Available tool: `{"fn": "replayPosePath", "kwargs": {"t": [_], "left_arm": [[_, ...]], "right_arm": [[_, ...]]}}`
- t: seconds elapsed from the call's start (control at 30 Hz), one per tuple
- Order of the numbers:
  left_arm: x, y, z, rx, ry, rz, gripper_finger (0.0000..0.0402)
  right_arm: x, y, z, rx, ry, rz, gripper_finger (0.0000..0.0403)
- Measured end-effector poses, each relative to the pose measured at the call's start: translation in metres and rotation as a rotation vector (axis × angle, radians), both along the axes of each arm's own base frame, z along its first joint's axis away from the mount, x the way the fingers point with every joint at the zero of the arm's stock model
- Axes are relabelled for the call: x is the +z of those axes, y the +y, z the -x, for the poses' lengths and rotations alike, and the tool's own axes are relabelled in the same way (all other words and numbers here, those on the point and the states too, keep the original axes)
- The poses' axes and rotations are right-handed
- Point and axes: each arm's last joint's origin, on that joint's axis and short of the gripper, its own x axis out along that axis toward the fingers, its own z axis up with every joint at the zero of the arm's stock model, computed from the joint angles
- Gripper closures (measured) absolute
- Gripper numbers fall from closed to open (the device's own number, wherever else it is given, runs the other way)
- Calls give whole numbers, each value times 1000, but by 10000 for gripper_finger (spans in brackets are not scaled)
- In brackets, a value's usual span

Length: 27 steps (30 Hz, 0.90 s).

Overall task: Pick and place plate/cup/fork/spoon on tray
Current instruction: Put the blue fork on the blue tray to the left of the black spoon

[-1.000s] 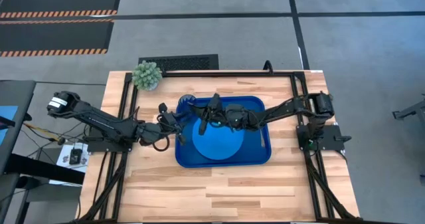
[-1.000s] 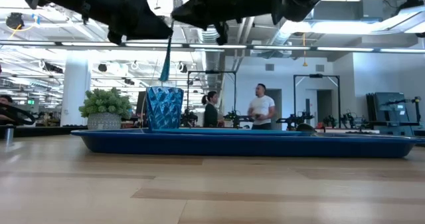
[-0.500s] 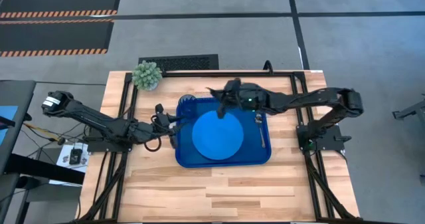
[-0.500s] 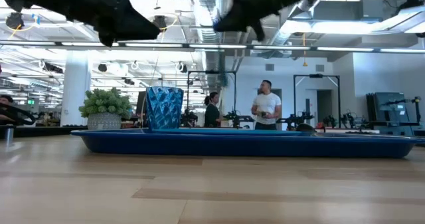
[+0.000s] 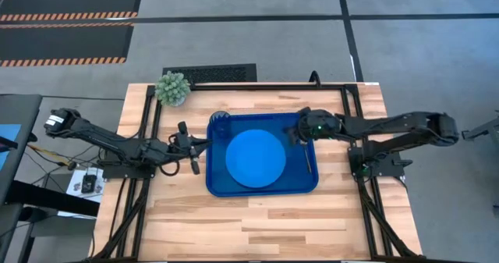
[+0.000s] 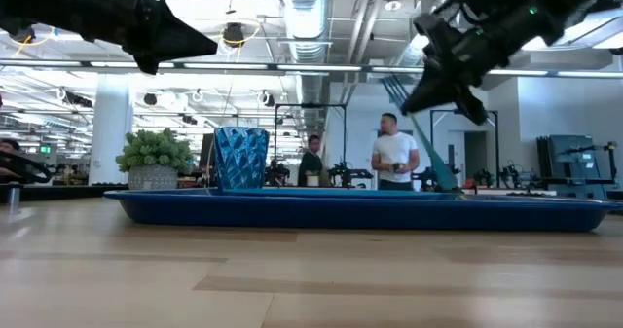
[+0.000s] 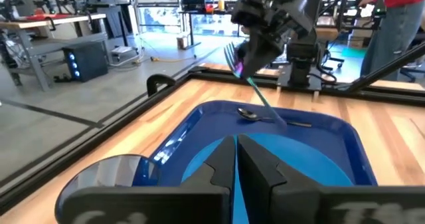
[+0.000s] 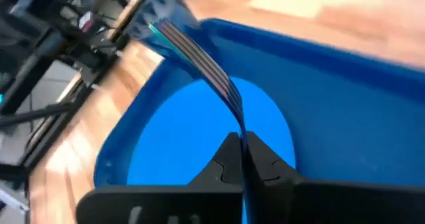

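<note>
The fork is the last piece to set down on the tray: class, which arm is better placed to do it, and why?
The right. The right gripper is shut on the fork, hanging tilted above the tray near the spoon. The left gripper sits shut and empty off the tray's left edge.

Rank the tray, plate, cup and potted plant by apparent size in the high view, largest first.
1. tray
2. plate
3. potted plant
4. cup, clearly the smallest of the four as seen from above.

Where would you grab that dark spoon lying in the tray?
Probably mid-handle, from straight above. The spoon lies flat on the tray floor beside the plate, its thin handle clear of the plate. The right gripper already holds the fork over that end.
</note>
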Motion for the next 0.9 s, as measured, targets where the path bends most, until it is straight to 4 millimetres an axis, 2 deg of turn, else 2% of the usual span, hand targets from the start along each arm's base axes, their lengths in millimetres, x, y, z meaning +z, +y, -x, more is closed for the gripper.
{"fn": "replayPosePath", "kwargs": {"t": [0.23,0.37,0.7,0.9], "left_arm": [[0,2,0,13,-1,0,400],[0,4,-1,26,1,-3,401],[-1,8,-1,47,5,19,401],[-2,8,-1,52,10,17,401]], "right_arm": [[-34,11,21,-72,40,-174,400],[-48,12,27,-99,13,-213,400],[-55,7,31,-128,-49,-282,399],[-66,6,33,-178,42,-307,399]]}}
